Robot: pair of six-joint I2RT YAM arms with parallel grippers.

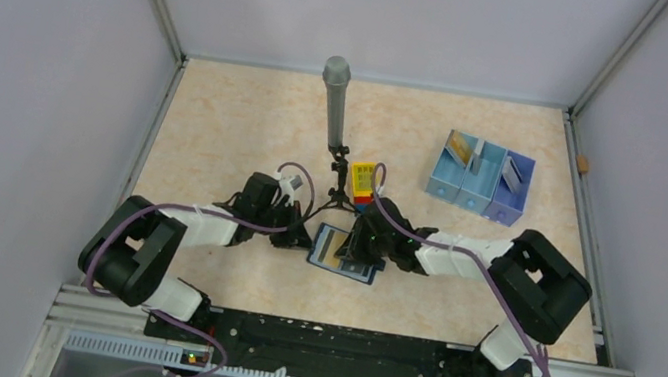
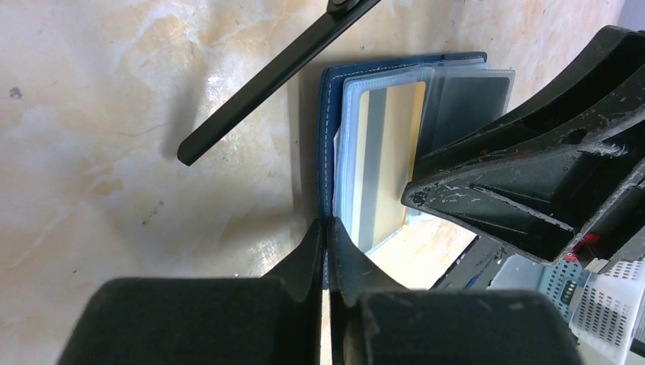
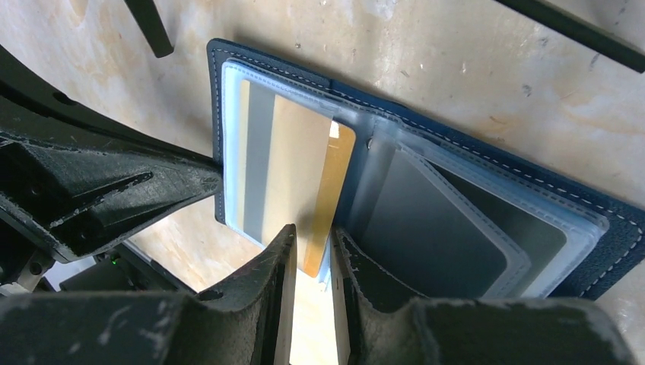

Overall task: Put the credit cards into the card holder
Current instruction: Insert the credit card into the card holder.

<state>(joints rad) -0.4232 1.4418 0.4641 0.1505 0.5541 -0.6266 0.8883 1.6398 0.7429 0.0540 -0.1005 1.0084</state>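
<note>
The navy card holder [image 1: 338, 262] lies open on the table between both arms. A gold credit card [image 3: 297, 160] sits most of the way into its left clear sleeve, one long edge sticking out toward the fold. The dark grey right-hand sleeves are empty. My left gripper [image 2: 327, 224] is shut on the holder's stitched navy edge [image 2: 327, 129]. My right gripper [image 3: 312, 232] stands slightly open over the fold, the gold card's lower corner in the gap between its fingers. In the top view the left gripper [image 1: 299, 236] and right gripper [image 1: 361, 249] flank the holder.
A microphone [image 1: 334, 97] on a small tripod stands just behind the holder, one tripod leg [image 2: 266, 84] reaching close to it. A yellow-topped toy block [image 1: 363, 181] is beside the tripod. A pale blue three-compartment tray [image 1: 475, 199] with cards in it sits at the back right.
</note>
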